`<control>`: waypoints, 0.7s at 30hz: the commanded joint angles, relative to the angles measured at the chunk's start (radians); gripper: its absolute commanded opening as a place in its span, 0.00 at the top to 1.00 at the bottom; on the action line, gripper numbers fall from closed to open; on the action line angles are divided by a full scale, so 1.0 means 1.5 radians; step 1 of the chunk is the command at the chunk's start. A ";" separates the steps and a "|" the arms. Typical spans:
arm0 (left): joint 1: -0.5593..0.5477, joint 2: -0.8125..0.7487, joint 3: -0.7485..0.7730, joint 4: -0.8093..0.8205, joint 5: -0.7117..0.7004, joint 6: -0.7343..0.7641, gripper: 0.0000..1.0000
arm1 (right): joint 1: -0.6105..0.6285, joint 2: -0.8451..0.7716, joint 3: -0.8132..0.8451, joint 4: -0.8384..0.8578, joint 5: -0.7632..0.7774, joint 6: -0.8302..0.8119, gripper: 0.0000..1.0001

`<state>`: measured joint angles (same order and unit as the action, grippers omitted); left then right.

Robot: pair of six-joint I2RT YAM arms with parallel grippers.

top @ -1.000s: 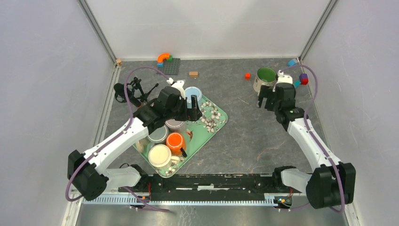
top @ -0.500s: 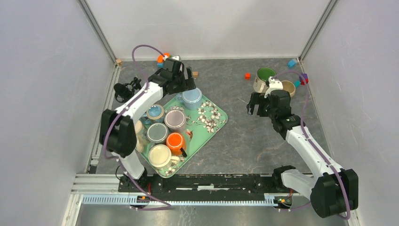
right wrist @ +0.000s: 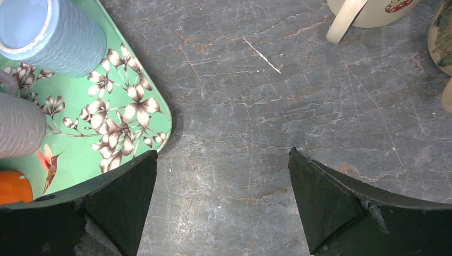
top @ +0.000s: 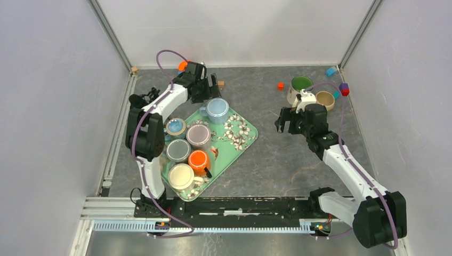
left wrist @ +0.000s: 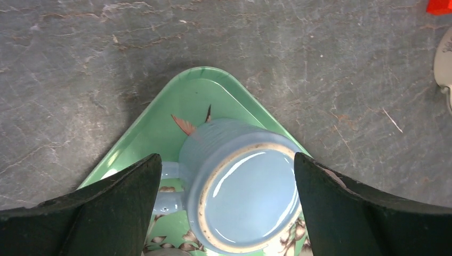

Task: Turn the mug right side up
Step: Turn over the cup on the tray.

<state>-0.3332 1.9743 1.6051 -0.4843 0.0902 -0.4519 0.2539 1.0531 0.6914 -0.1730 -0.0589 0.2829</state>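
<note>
Inverted blue mug [left wrist: 242, 200] at far corner of green tray [left wrist: 198, 89], left tool [left wrist: 226, 160] wide open above it, right tool [right wrist: 222, 153] wide open over table [right wrist: 250, 101], holding nothing.

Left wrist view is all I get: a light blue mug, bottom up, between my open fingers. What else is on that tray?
Observer: Besides the blue mug, five more cups sit on the tray, including an orange cup.
Operator: Where's the right gripper?
Observer: The right gripper hangs open over bare table, right of the tray.
Operator: Anything beyond it?
Observer: A green-lined mug stands opening up, beside a tan cup.
</note>
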 commanded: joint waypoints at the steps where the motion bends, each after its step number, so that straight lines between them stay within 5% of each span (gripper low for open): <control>1: -0.001 -0.002 -0.007 0.020 0.056 -0.013 0.00 | 0.004 0.009 -0.003 0.032 -0.015 -0.011 0.02; 21: -0.065 -0.113 -0.169 0.090 0.079 -0.089 0.00 | 0.006 0.000 -0.029 0.046 0.001 -0.012 0.02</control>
<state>-0.3859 1.8671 1.3598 -0.3859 0.2108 -0.5457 0.2600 1.0657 0.6567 -0.1490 -0.0696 0.2794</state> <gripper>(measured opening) 0.994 0.979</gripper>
